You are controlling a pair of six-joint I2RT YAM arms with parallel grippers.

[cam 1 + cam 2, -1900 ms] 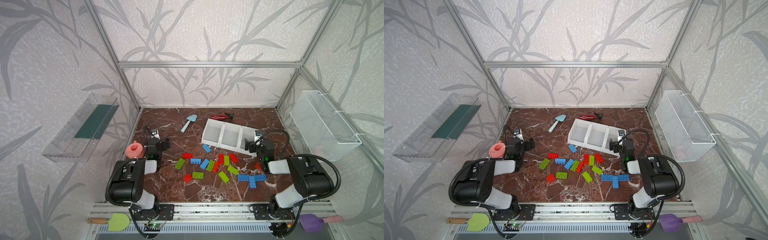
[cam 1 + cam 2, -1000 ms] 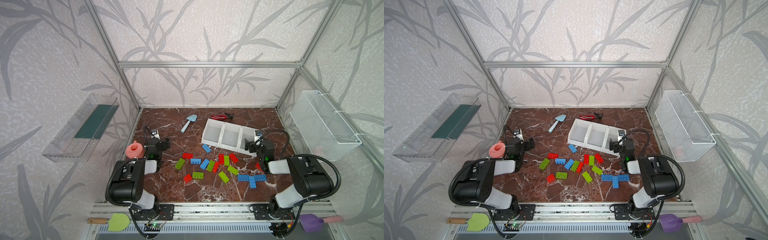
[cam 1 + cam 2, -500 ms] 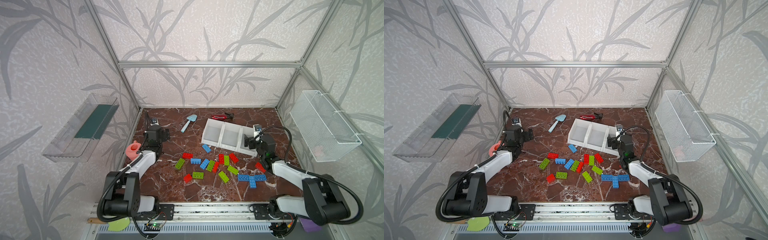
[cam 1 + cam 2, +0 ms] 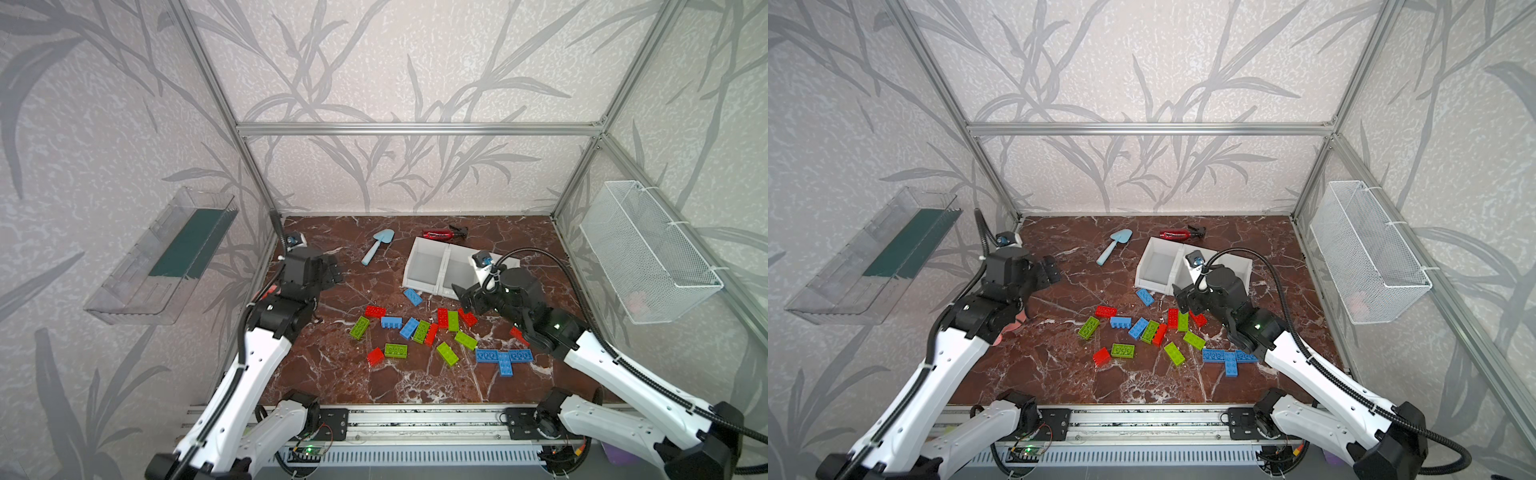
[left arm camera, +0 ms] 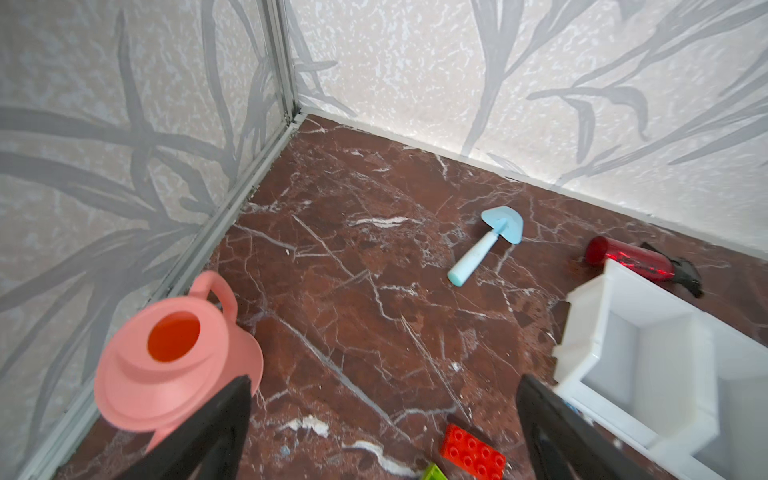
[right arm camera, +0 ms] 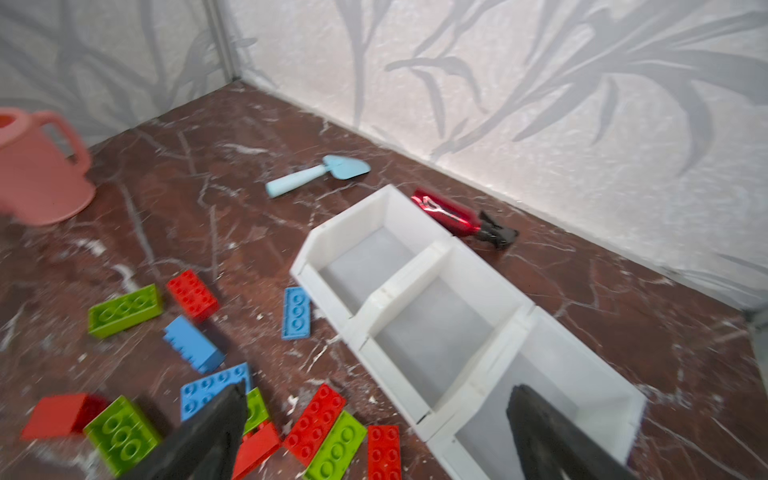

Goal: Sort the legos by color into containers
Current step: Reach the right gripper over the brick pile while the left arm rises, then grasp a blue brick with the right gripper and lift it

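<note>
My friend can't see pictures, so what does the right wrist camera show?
Three joined white bins sit empty on a brown marble table, with red, green and blue legos scattered beside them. The right gripper hangs open above them; a light blue toy trowel, red spray bottle and pink watering can sit farther off.

Scattered legos (image 4: 422,331) lie mid-worktop (image 4: 332,374), in front of the row of containers (image 4: 420,286). A spray bottle (image 4: 440,235) lies just behind the containers and a trowel (image 4: 376,245) to their left. A watering can (image 5: 137,386) stands near the left wall.
</note>
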